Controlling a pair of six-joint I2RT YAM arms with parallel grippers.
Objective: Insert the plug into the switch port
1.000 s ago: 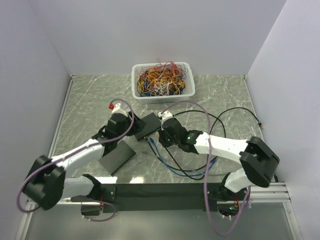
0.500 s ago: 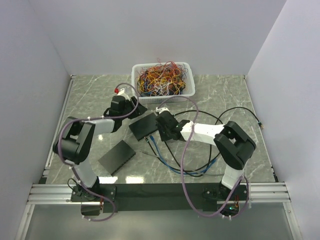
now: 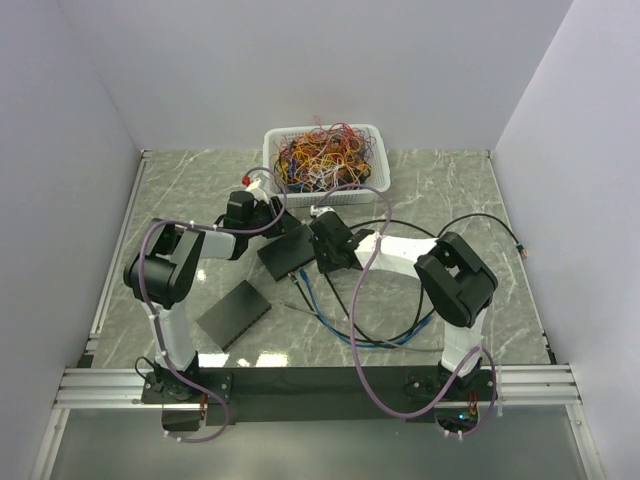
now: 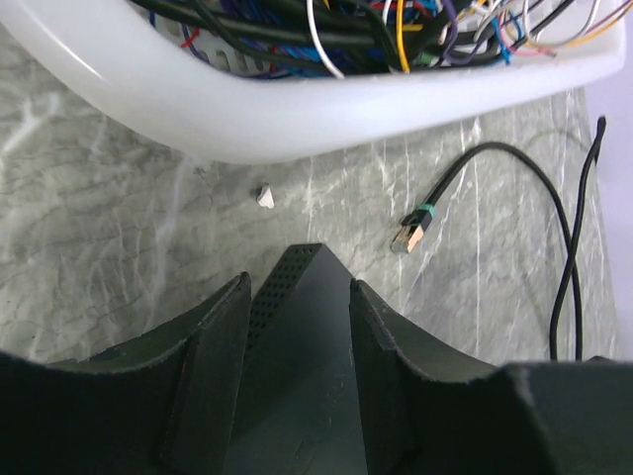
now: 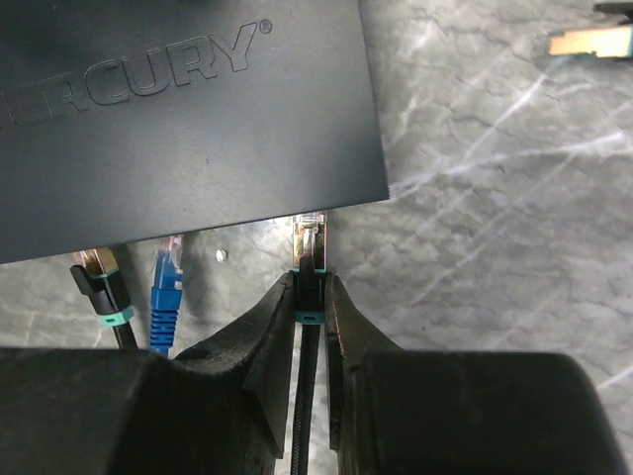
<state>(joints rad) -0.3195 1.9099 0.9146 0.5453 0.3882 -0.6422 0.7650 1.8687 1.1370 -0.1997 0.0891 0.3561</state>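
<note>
- Two arms, the left arm (image 3: 200,243) and the right arm (image 3: 395,250), are now folded in tight over the network switch (image 3: 288,252). A second ago they were spread higher and wider. They have converged on it from either side, so the approach looks done.
- The left gripper (image 4: 297,285) has shifted to the switch's far corner, near the white cable basket (image 4: 297,114). Its jaws are roughly half open and narrowing, one finger on each side of the corner. It isn't clamped yet as far as I can tell, and is likely about to brace the switch.
- The right gripper (image 5: 310,292) is pinched tight on the plug (image 5: 310,237) at its teal band, grip unchanged.
- The plug points straight at the switch's near edge, tip touching or just beside it. It sits right of a blue plug (image 5: 168,267) and a black plug (image 5: 102,282) at that same edge.
- The port face is hidden under the edge, so I can't tell if the tip has entered. My judgement is that the final push remains.
</note>
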